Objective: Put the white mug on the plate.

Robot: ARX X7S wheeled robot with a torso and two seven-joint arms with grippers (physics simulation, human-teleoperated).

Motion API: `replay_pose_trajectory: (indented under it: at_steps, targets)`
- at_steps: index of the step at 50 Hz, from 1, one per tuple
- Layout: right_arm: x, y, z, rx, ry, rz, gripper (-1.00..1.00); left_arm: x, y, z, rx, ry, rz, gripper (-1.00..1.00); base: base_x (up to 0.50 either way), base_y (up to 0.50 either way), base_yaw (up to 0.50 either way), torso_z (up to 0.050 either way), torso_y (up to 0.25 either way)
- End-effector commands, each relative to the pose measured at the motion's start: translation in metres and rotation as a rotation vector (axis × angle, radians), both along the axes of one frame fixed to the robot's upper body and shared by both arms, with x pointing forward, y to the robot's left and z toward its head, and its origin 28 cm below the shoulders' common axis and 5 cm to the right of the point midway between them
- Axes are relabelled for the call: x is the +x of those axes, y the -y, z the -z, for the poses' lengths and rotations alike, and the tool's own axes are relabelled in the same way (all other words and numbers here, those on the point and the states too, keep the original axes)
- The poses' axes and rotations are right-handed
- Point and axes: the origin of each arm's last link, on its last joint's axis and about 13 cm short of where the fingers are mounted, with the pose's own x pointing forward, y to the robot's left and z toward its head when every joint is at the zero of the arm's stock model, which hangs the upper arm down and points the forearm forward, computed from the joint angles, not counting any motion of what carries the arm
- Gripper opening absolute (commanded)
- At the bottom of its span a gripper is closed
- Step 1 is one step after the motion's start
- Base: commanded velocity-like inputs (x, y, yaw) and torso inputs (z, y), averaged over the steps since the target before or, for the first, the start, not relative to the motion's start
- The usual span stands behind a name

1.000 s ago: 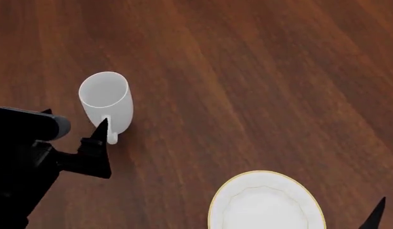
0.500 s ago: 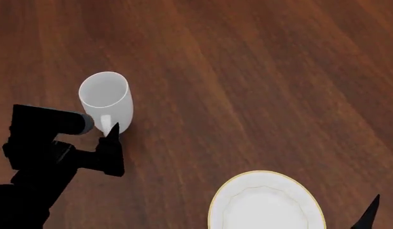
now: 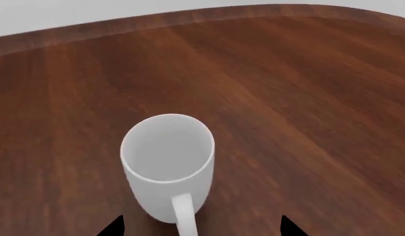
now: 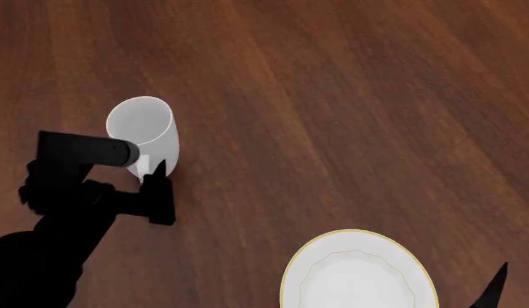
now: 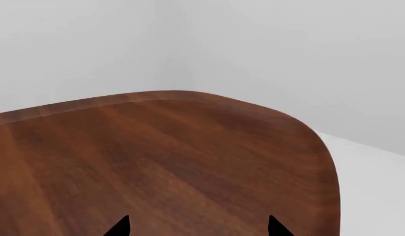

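Note:
The white mug (image 4: 143, 128) stands upright on the wooden table, left of centre in the head view, with its handle (image 3: 183, 216) pointing at my left arm. My left gripper (image 3: 201, 228) is open, and its two fingertips stand on either side of the handle without touching it. In the head view the left gripper (image 4: 146, 172) sits right at the mug's near side, both fingers in view. The plate (image 4: 359, 273), white with a thin gold rim, lies at the near right. My right gripper (image 5: 197, 227) is open and empty, beside the plate.
The dark wooden table (image 4: 333, 96) fills the head view. Its far edge (image 3: 189, 19) runs well behind the mug, and a rounded corner (image 5: 307, 132) shows in the right wrist view with pale floor and walls beyond.
My left arm has moved forward toward the mug, so its fingertips now flank the handle. The mug, plate and right gripper have stayed put.

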Motion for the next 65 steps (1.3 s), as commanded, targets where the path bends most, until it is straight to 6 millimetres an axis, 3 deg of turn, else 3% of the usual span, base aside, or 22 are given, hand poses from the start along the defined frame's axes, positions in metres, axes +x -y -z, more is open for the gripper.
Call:
replay_pose_trajectory:
  at_steps: [1, 24, 42, 65]
  targets:
    - [0.001, 0.000, 0.001, 0.002, 0.001, -0.004, 1.00, 0.012, 0.003, 0.004, 0.001, -0.011, -0.011, 1.00, 0.00, 0.00, 0.00, 0.000, 0.000]
    - [0.001, -0.001, 0.002, 0.005, -0.008, -0.003, 1.00, 0.034, 0.004, 0.021, -0.021, -0.073, -0.047, 1.00, 0.00, 0.00, 0.00, 0.000, 0.000]
    - [0.001, -0.002, 0.001, 0.005, -0.004, -0.009, 1.00, 0.044, 0.003, 0.023, -0.043, -0.091, -0.052, 1.00, 0.00, 0.00, 0.00, 0.000, 0.000]
    - [-0.001, 0.000, 0.004, 0.009, -0.005, -0.006, 1.00, 0.062, -0.003, 0.047, -0.019, -0.159, -0.090, 1.00, 0.00, 0.00, 0.00, 0.000, 0.000]
